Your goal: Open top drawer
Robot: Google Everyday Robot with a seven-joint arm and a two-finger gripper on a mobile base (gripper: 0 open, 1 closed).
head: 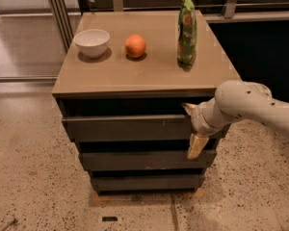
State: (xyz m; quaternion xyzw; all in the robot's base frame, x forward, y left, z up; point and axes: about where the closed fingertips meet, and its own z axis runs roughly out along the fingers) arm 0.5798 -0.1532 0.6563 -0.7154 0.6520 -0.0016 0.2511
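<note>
The top drawer (130, 128) is a long dark grey front with small pale scuffs right of its centre, just under the cabinet top. A dark gap shows above it. My gripper (189, 129) is at the drawer's right end. One pale finger (187, 108) hooks over the front's top edge and the other finger (196, 146) hangs below its bottom edge, so the open jaws straddle the front without clamping it. My white arm (245, 105) comes in from the right.
On the cabinet top (149, 76) stand a white bowl (92, 41), an orange (135, 45) and an upright green bag (187, 29). Two narrower dark drawer fronts (144, 160) lie below. A metal frame (58, 13) stands at the back left. Speckled floor surrounds the cabinet.
</note>
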